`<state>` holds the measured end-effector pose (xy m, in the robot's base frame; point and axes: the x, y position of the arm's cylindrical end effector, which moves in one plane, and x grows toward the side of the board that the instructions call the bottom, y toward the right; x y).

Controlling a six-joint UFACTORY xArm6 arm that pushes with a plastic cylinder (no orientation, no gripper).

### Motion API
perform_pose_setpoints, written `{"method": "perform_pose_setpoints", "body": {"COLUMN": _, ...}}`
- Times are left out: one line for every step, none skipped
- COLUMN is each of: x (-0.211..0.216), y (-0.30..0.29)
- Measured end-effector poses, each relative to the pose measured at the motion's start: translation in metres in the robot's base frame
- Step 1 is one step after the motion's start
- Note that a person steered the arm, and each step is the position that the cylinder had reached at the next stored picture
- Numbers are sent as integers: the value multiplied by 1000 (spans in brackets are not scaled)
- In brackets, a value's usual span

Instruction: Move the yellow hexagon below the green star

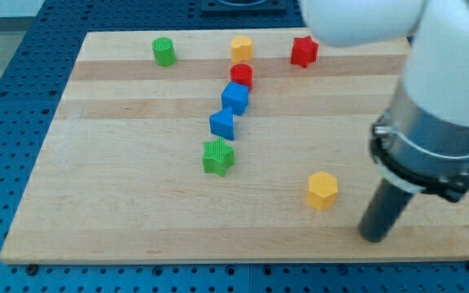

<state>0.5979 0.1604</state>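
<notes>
The yellow hexagon (322, 190) lies on the wooden board at the lower right of centre. The green star (217, 156) lies to its left and a little higher, near the board's middle. My tip (373, 238) rests on the board to the right of and below the yellow hexagon, a short gap away and not touching it. The arm's white and grey body fills the view's upper right.
A blue block (222, 124) and a blue cube (235, 98) lie in a line above the green star, then a red cylinder (241, 76) and a second yellow block (242, 48). A red star (304, 51) and a green cylinder (164, 51) lie near the board's top edge.
</notes>
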Motion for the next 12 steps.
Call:
{"method": "perform_pose_setpoints", "body": {"x": -5, "y": 33}}
{"method": "perform_pose_setpoints", "body": {"x": -23, "y": 15}}
{"method": "perform_pose_setpoints", "body": {"x": -27, "y": -11}}
{"method": "perform_pose_setpoints", "body": {"x": -39, "y": -41}}
{"method": "perform_pose_setpoints", "body": {"x": -57, "y": -51}}
{"method": "perform_pose_setpoints", "body": {"x": -61, "y": -84}}
{"method": "perform_pose_setpoints", "body": {"x": -59, "y": -136}}
{"method": "perform_pose_setpoints", "body": {"x": -44, "y": -159}}
{"method": "perform_pose_setpoints", "body": {"x": 5, "y": -192}}
{"method": "perform_pose_setpoints", "body": {"x": 6, "y": -293}}
{"method": "perform_pose_setpoints", "body": {"x": -51, "y": -284}}
{"method": "perform_pose_setpoints", "body": {"x": -90, "y": -243}}
